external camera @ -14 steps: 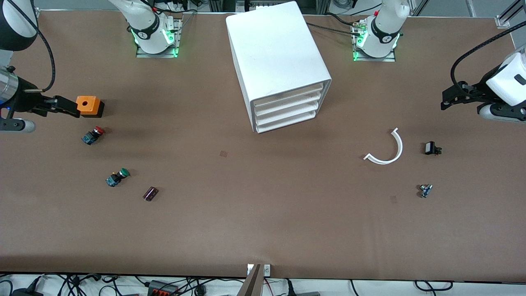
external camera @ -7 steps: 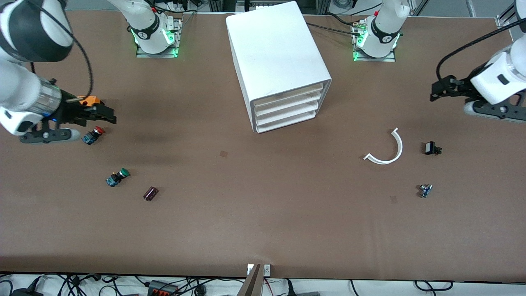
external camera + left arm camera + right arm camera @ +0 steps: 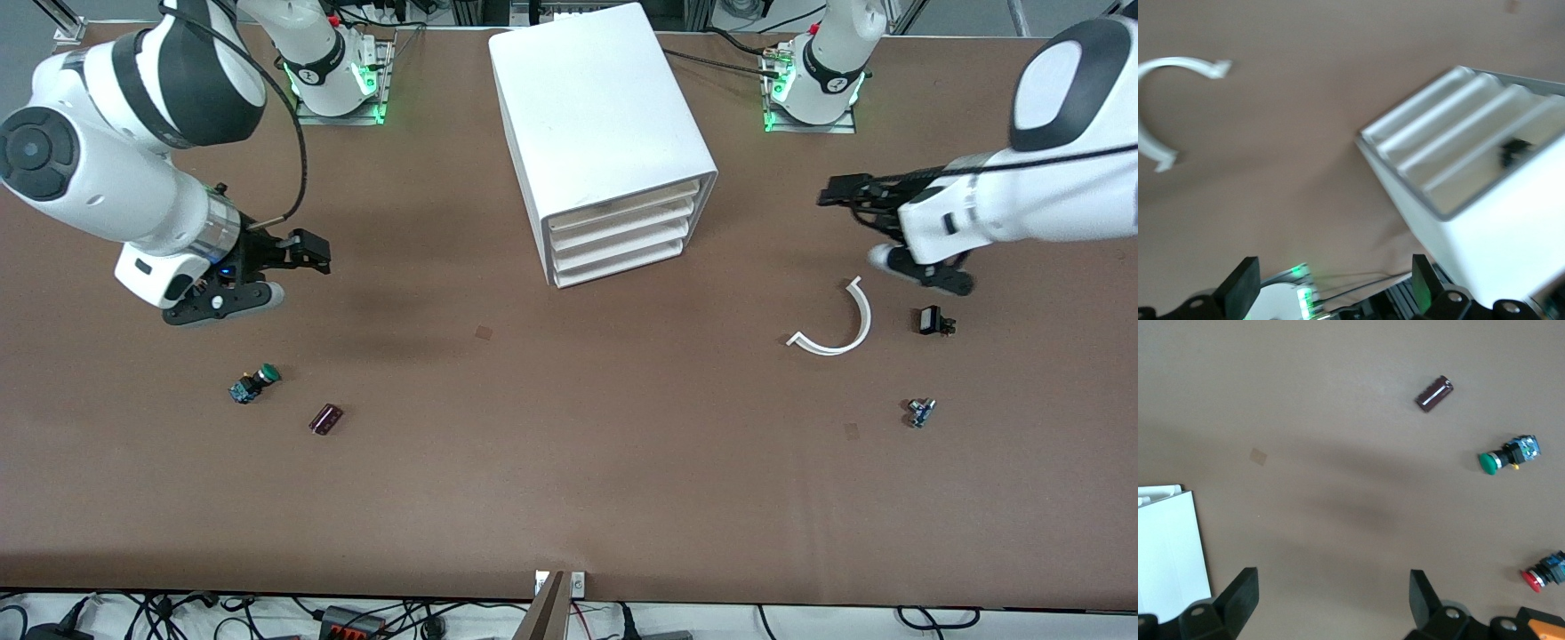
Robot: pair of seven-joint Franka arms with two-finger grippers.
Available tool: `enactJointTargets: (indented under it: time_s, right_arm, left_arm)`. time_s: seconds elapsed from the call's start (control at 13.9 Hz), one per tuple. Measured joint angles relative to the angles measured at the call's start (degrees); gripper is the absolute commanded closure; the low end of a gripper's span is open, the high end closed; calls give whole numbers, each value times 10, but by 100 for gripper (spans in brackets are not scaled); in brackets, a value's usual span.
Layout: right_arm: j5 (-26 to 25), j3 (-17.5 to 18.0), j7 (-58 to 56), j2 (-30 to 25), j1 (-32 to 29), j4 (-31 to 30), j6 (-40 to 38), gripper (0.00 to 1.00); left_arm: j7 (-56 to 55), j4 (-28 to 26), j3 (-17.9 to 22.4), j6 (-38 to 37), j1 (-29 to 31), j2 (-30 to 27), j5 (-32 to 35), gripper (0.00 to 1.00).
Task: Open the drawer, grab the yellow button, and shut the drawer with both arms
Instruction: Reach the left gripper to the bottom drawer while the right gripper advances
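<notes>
Landmark: drawer cabinet (image 3: 605, 142), standing on the surface (image 3: 569, 480) between the two arm bases, drawer fronts facing the front camera.

Toward the left arm's end from the cabinet: curved strip (image 3: 836, 322), nearer the camera than the cabinet; small clip part (image 3: 933, 321) just beside it; small component (image 3: 921, 412) nearer the camera again.

Toward the right arm's end from the cabinet: green-capped switch (image 3: 252, 383) and cylinder (image 3: 325, 419), near each other, both nearer the camera than the cabinet.

Left gripper (image 3: 831, 191) is over the surface beside the cabinet, right gripper (image 3: 313, 253) likewise at the other end.
</notes>
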Motion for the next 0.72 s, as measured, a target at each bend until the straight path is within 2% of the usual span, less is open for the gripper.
enactJointTargets:
  time_s: [0.29,0.5,0.58,0.72]
  right_arm:
    - [1,0,0,38,37,39,4,0]
    - [1,0,0,52,60,50,5,0]
    - [1,1,0,53,64,51,5,0]
    - [1,-1,0,53,65,53,5,0]
  left_arm:
    - [135,-3,-1,0,-19,75,-146,0]
    - [196,-5,-3,-1,-23,135,-250,0]
    - [212,-6,-7,-1,-25,151,-281,1]
    - [253,-7,-11,-1,-29,182,-331,10]
